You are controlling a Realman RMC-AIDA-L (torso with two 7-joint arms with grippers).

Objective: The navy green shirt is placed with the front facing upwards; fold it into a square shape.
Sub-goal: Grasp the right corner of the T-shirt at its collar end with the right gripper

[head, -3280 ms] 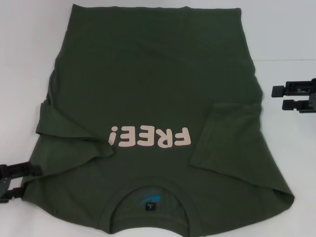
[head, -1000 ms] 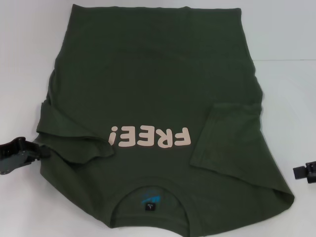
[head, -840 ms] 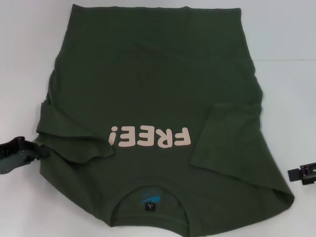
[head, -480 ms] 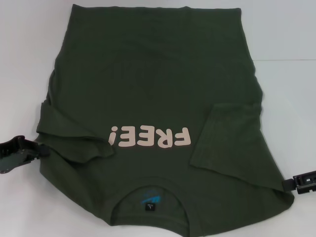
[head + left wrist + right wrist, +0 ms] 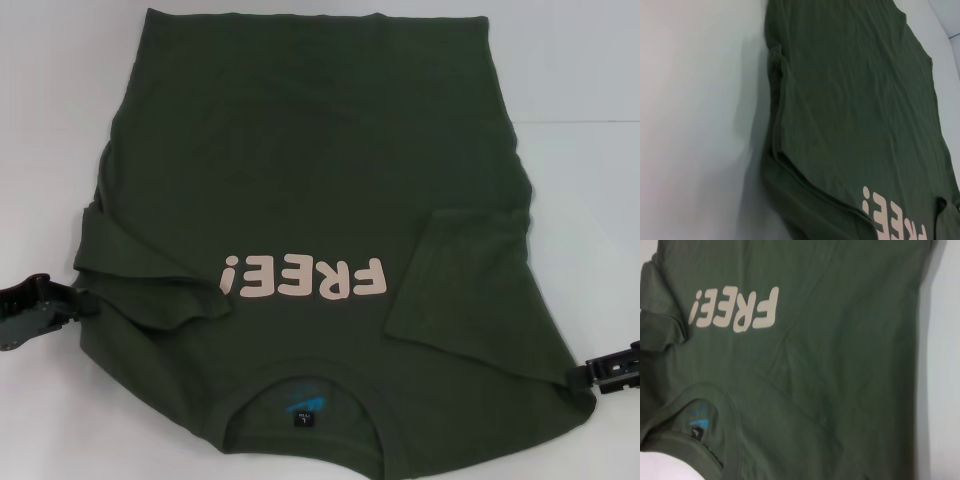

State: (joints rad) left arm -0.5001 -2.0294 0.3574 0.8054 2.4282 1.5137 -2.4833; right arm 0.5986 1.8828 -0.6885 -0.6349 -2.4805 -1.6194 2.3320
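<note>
Shirt [image 5: 320, 170] flanked by low tools [image 5: 45, 305].

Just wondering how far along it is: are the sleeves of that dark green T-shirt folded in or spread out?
Folded in. On the dark olive-green cotton T-shirt, both short sleeves lie over the front, flanking the pink "FREE!" lettering.

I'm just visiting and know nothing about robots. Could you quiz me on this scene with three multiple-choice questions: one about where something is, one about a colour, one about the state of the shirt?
1. Where is the right claw?
A. at the shirt's near right shoulder edge
B. over the lettering
C. at the far hem

2. What colour is the "FREE!" lettering?
A. white-blue
B. pale pink
C. yellow

3. How do the sleeves of the navy green shirt lie?
A. spread outward
B. both folded inward onto the body
C. rolled up

Answers:
1 A, its tip meets that corner.
2 B, pink against green.
3 B, both flaps lie beside the lettering.
</note>
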